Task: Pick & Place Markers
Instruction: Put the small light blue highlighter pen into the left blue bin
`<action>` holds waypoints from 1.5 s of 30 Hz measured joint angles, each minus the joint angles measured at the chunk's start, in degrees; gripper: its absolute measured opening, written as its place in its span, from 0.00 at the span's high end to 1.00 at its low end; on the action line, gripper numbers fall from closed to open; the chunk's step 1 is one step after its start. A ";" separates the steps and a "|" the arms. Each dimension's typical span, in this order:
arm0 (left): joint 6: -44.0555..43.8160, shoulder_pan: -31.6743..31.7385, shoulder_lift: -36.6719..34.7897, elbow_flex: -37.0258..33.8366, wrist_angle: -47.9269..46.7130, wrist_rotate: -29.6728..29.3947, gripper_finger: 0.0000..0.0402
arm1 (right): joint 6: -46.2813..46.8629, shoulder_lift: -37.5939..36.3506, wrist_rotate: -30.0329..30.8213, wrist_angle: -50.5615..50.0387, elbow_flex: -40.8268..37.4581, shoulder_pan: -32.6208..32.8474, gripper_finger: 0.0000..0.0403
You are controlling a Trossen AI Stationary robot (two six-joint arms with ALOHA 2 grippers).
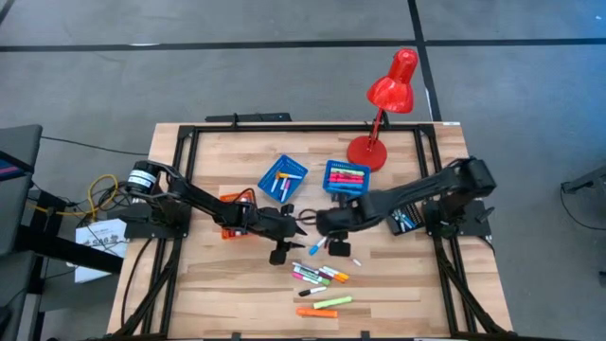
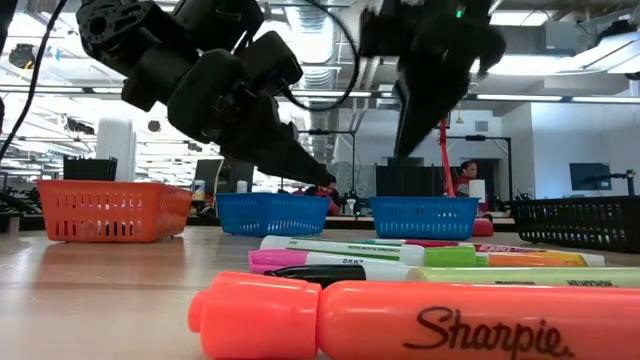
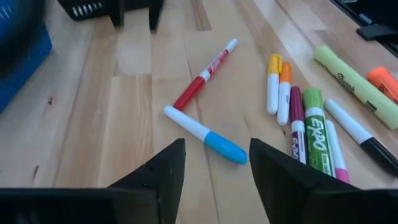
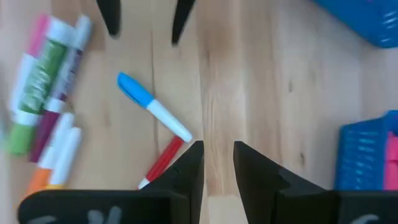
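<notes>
I have the left gripper (image 3: 214, 165) partly open and empty, low over the table (image 3: 124, 124), because the blue-capped marker (image 3: 205, 134) lies just ahead of its fingertips, touching a red one (image 3: 202, 76). The right gripper (image 4: 217, 155) faces it across the same pair, fingers narrowly apart, holding nothing. The other markers (image 1: 322, 277) lie beside both grippers, waiting for the blue trays (image 1: 282, 176).
</notes>
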 joint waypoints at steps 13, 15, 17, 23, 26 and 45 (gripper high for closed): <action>0.06 0.00 -0.03 -0.09 -1.36 0.04 0.59 | -4.18 15.74 -3.26 1.74 5.31 0.58 0.70; 0.04 0.00 -0.04 -0.09 -1.53 0.04 0.59 | -5.45 16.64 -3.05 2.48 5.81 0.79 0.68; 0.04 0.00 -0.04 -0.15 -1.82 0.04 0.59 | -6.04 17.21 -2.92 2.64 5.76 0.90 0.66; 0.06 0.00 -0.04 -0.28 -1.55 0.08 0.59 | -6.50 19.01 -2.32 4.27 5.79 1.04 0.64; -0.45 -0.02 -0.04 -0.28 -1.55 0.08 0.59 | -6.43 18.78 -2.23 4.45 5.72 1.20 0.65; -4.53 -0.66 -0.17 -6.32 -0.55 -5.78 0.59 | -6.00 16.56 1.77 12.57 5.52 -0.02 0.68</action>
